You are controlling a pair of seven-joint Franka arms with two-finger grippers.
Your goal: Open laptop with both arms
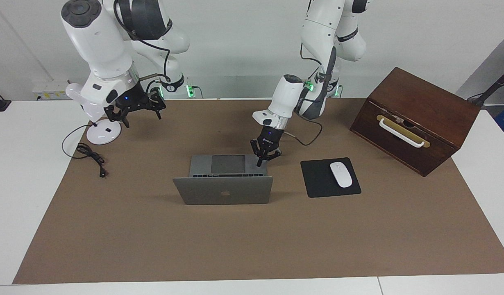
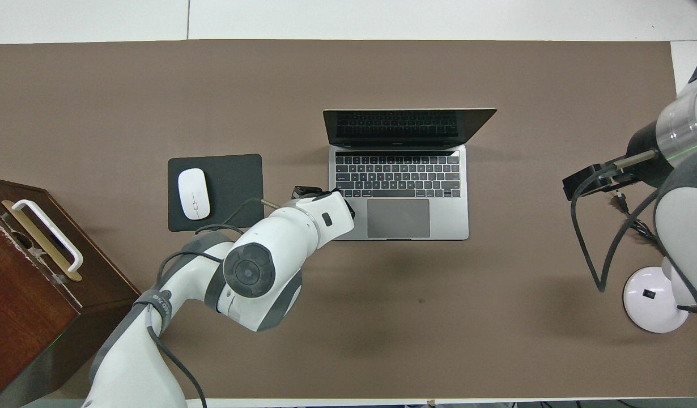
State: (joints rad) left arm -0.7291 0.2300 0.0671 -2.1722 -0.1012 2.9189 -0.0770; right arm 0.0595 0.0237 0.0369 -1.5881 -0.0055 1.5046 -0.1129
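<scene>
The laptop (image 1: 223, 190) (image 2: 399, 192) stands open in the middle of the brown mat (image 1: 235, 246) that covers most of the bench (image 1: 14, 164). Its base lies flat, with the trackpad nearest the robots. Its lid is raised nearly upright at the edge farthest from them, the apple logo facing away from the robots.

Clock directions below are read on the overhead view, with twelve pointing away from the robots.

The left claw (image 1: 259, 163) is in the air just above the keyboard deck at nine o'clock of the trackpad, over the palm-rest corner toward the left arm's end of the bench. Its fingertips are pressed together with nothing between them, and the tip is a little above the deck. In the overhead view the white wrist covers most of this claw.

At nine o'clock of the laptop, just beside it, lies a black mouse pad (image 1: 330, 178) (image 2: 229, 192) with a white mouse (image 1: 341, 174) (image 2: 193, 194) on it. At about eight o'clock, well apart, sits a dark wooden box (image 1: 416, 119) (image 2: 37, 272) with a white handle, tilted on the mat's edge.

The right claw (image 1: 135, 111) is at three o'clock of the laptop, well apart from it. It hangs in the air over the mat's edge near the base of a white desk lamp (image 1: 98, 119) (image 2: 654, 300) and holds nothing. Its fingers are wide apart. The lamp stands at about four o'clock of the laptop, and its black cord (image 1: 90, 155) is coiled on the bench beside it.
</scene>
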